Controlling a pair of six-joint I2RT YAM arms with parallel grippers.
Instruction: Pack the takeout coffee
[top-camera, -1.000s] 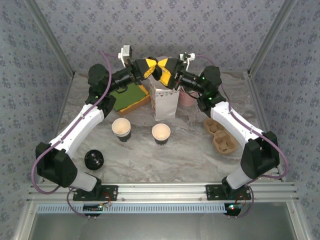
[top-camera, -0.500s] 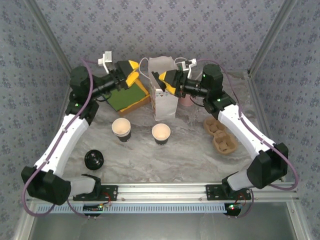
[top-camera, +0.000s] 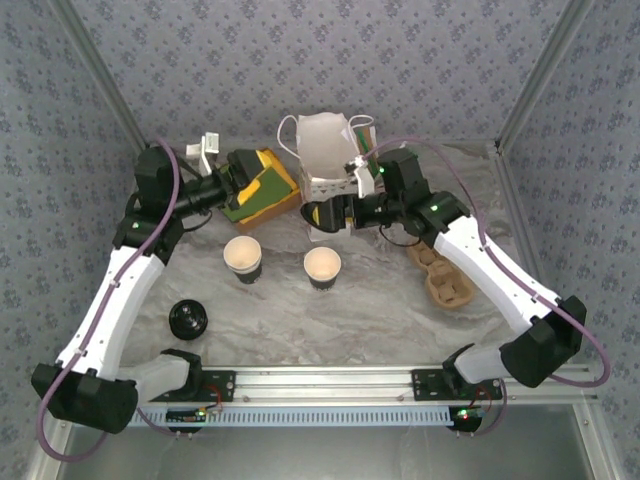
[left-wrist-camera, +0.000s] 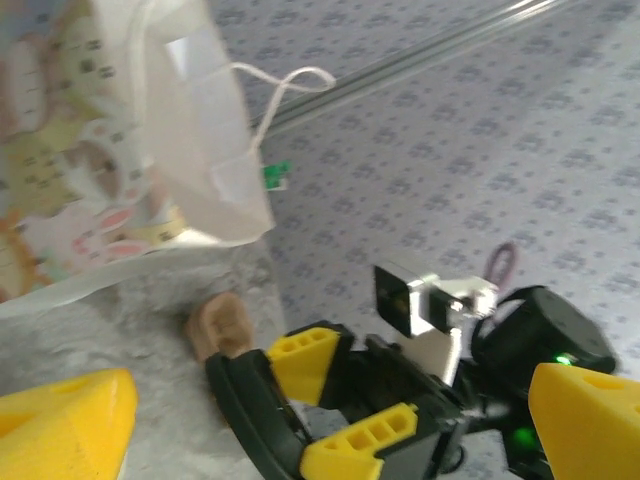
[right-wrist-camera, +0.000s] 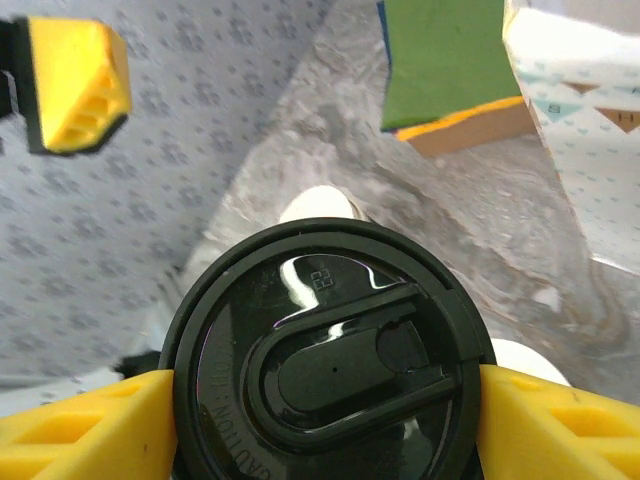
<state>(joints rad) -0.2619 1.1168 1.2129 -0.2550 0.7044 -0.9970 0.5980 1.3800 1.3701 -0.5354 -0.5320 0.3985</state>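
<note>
Starting from the left side of the table (top-camera: 380, 320), a loose black lid (top-camera: 188, 318) lies alone near the base of the left arm. Farther back, the left gripper (top-camera: 268, 178) hangs over a green board with an orange edge (right-wrist-camera: 445, 60). Its yellow fingers stand wide apart and there is nothing between them.

In the middle, two lidless cups (top-camera: 243, 257) (top-camera: 322, 266) stand side by side with a small gap between them. Behind them the white paper bag (top-camera: 322, 150) stands upright with its mouth open to the top.

The right gripper (top-camera: 330, 214) reaches in from the right, and its jaws are clamped on a loose black lid, one yellow finger on each side of its rim. The lid faces the wrist camera, and the gripper leans well over, so I judge the lid is strongly tilted, but the exact tilt I cannot tell. The lid is in the air just in front of the bag, on the side of the arm bases and above the right lidless cup.

The important relation is this: the right lidless cup lies nearer the bases than the lid and lower, so I think the lid must go toward the bases and down onto it. The right arm is the nearer one and already holds the lid.

On the far right lies a brown cup carrier (top-camera: 445, 280).
</note>
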